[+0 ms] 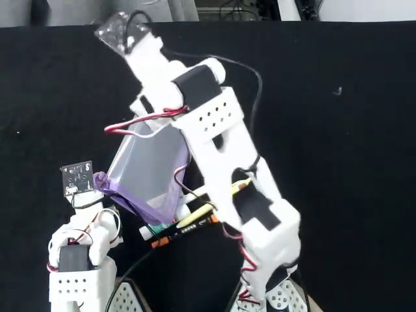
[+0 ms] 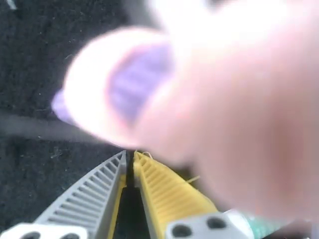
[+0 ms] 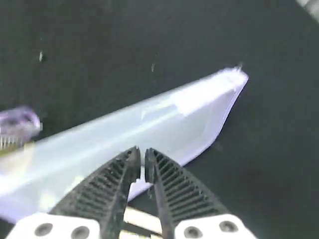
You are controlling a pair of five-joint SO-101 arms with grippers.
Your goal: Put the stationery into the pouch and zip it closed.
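Nearest the arm bases, a cluster of pens (image 1: pixel 188 226) is seen lying on the black counter (image 1: pixel 338 162): a yellow one, a black one with an orange end and a green-and-white piece. They are partly covered by the right arm (image 1: pixel 221 143) and sit just below the pouch's lower edge, outside it.

The left pincer (image 2: pixel 129 155) is pressed together, grey and yellow fingers meeting at the tips. In the left wrist view the blurred pouch (image 2: pixel 129 84) is met right at those tips. In the high view the pouch's purple corner is held at this pincer (image 1: pixel 97 184).

The pouch (image 1: pixel 146 170), clear with purple edging, is raised and tilted between the two arms, its lower edge close above the pens. Whether it touches the counter cannot be told.

Farther on, the right pincer (image 3: pixel 141 151) is shut above the pouch (image 3: pixel 164 119), and a pale sliver is seen in the narrow gap between its fingers. The far corner of the pouch is seen against bare counter (image 3: pixel 259 164).
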